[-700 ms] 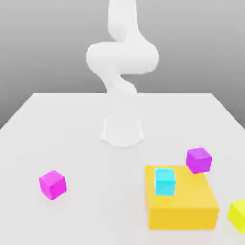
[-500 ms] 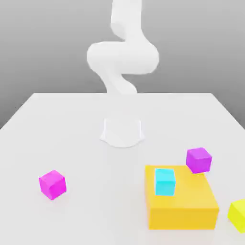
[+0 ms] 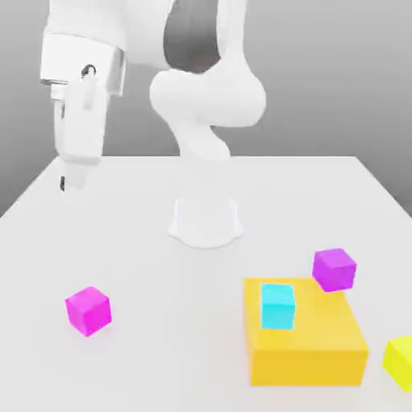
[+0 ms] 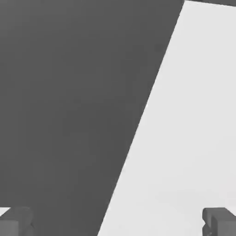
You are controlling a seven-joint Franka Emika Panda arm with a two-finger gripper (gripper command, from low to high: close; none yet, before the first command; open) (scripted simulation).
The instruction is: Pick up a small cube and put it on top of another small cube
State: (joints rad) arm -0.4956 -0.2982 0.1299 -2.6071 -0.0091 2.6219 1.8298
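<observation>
My gripper (image 3: 71, 179) hangs wide and empty high above the table's (image 3: 145, 241) far edge, well apart from the small cube (image 3: 88, 310) toward the camera, so a badly aimed descent could nudge it aside.

Pincer (image 3: 64, 183) newly in exterior view

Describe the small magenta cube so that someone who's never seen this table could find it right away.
Start at the big orange-yellow block near the front of the white table, on the exterior view's right. Look across the bare tabletop to the exterior view's left: the small magenta cube sits alone there. It is brighter and pinker than the violet-purple cube beside the block, and unlike the cyan cube, it rests directly on the table.
</observation>
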